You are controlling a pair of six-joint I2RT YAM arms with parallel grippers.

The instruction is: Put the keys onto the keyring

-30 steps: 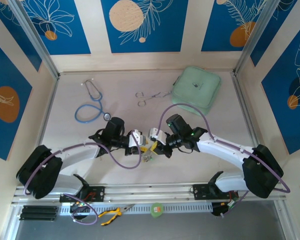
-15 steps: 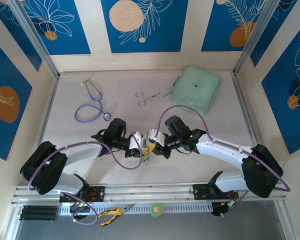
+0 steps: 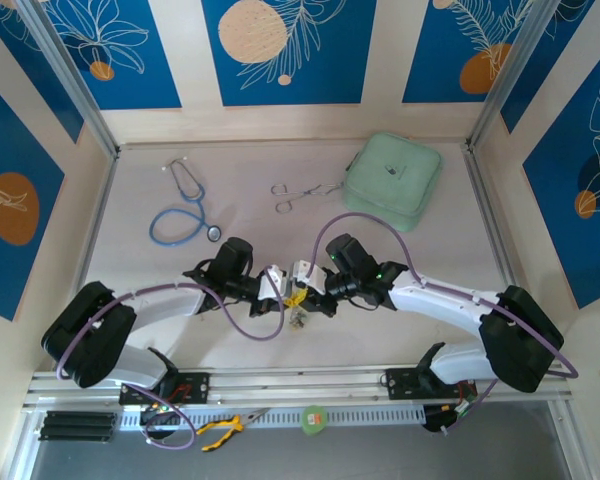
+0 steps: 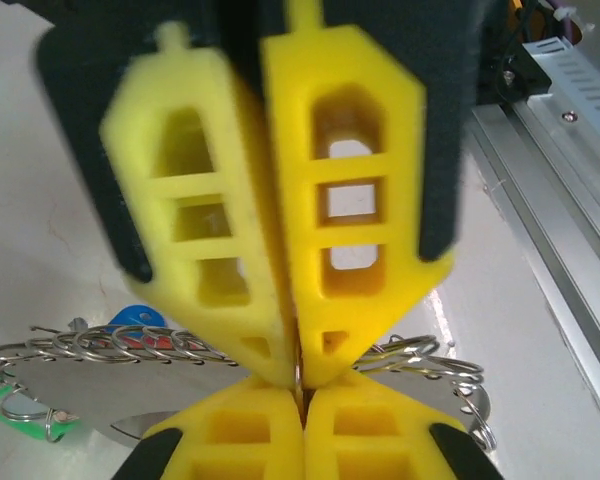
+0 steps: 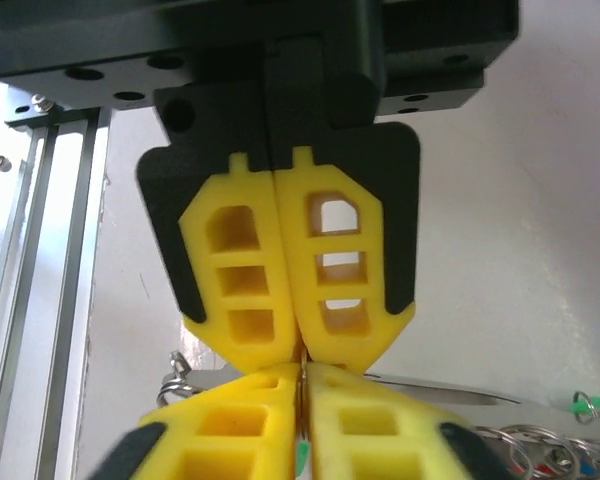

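Yellow latticed pads (image 4: 340, 250) of the left gripper (image 4: 298, 372) were pressed flat against each other, so its jaws were together. Only a thin dark sliver showed at the very tips, too slight to identify. The right gripper (image 5: 302, 352) met it tip to tip from the opposite side. In the right wrist view its own yellow pads (image 5: 335, 270) also lay together along their length, with the same thin edge at the point where the two grippers touched.

From above, the two grippers met low over the pale table (image 3: 430, 250), near its front edge and about midway across. The bunch of small metal keys with coloured plastic heads (image 3: 300, 318) sat just below that meeting point, towards the arm bases. I could not tell whether the keys hung or rested on the table.

In the left wrist view, a chain of small wire split rings (image 4: 110, 342) ran behind the fingertips. Blue, red and green key heads showed at its left end. A pale silver-grey flat strip (image 4: 70, 395) lay under them; I could not tell what it belonged to.

Well apart, at the back of the table, lay a blue-tubed stethoscope (image 3: 185, 205), steel scissor-like forceps (image 3: 298, 193) and a mint-green square pouch (image 3: 392, 180).
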